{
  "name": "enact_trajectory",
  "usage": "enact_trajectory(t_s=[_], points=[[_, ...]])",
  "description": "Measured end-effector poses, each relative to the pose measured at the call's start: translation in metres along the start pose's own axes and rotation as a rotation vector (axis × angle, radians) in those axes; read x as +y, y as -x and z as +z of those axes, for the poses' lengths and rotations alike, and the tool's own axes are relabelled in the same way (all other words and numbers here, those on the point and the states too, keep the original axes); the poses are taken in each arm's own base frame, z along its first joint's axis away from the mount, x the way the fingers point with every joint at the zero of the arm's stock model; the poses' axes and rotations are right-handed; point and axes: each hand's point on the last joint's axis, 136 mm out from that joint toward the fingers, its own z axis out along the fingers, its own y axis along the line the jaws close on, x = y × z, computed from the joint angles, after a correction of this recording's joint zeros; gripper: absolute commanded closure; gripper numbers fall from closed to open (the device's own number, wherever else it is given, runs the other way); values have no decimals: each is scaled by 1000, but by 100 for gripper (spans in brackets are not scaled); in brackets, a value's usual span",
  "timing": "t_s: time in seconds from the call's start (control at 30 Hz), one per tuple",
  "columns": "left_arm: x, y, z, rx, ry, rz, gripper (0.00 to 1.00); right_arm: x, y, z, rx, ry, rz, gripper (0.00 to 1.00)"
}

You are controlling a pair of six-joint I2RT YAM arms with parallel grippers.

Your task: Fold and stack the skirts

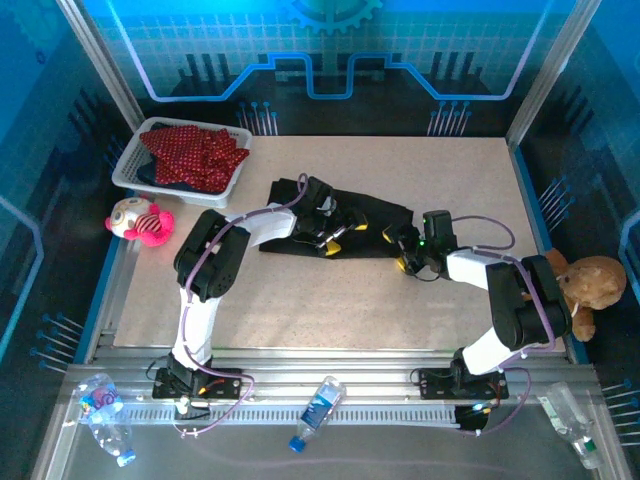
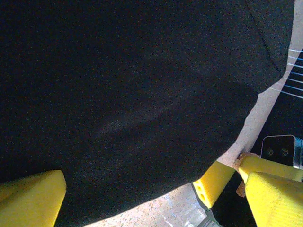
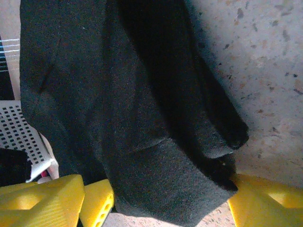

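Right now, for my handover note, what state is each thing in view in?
black skirt: lying on the table, edge doubled over
basket: upright
red skirt: crumpled in the basket
left end effector: open, over the black skirt
right end effector: straddling the black skirt's edge, grip unclear

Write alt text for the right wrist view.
A black fabric skirt lies rumpled on a speckled beige table, its near edge between the spread yellow fingers of the right gripper. A white plastic mesh basket shows at left.
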Motion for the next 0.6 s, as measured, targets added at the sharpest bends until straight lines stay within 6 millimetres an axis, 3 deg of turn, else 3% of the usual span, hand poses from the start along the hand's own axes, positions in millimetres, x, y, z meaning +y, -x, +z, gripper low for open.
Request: enact_trajectory(t_s=[0.17,0.6], points=[[0,0,0,0,0,0,1,-2,2,-1,-45,7,17,20],[0,0,0,-1,0,0,1,4,-19,4,-60,-9,28,14]])
